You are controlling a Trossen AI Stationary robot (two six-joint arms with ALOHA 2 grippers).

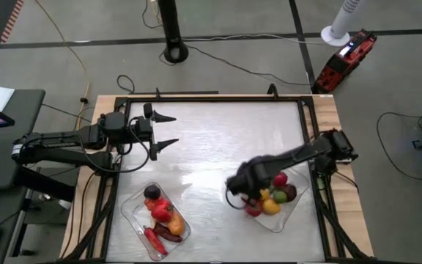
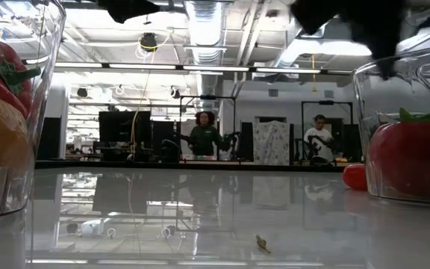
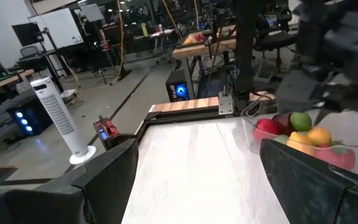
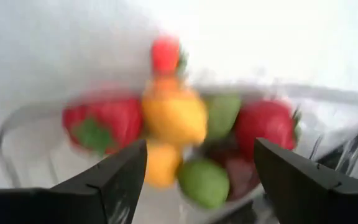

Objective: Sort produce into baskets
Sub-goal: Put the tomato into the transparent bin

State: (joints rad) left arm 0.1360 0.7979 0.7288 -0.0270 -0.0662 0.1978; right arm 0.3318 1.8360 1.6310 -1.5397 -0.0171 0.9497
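The right basket [image 1: 280,224] holds red, yellow, green and dark purple produce [image 1: 273,199]; it also shows in the right wrist view [image 4: 185,137]. A small red piece [image 2: 354,176] lies on the table just outside its left wall. The left basket [image 1: 130,213] holds a dark purple piece, red pieces, an orange one and a chilli [image 1: 161,216]. My right gripper [image 1: 234,196] hangs open and empty above the right basket's left part [image 4: 199,146]. My left gripper [image 1: 175,130] is open and empty over the table's far left [image 3: 197,186].
A bare white tabletop [image 1: 226,139] lies between the arms and the baskets, inside a dark frame [image 1: 305,132]. People [image 2: 204,134] stand in the room beyond the far edge. A small scrap [image 2: 262,242] lies on the table near the front.
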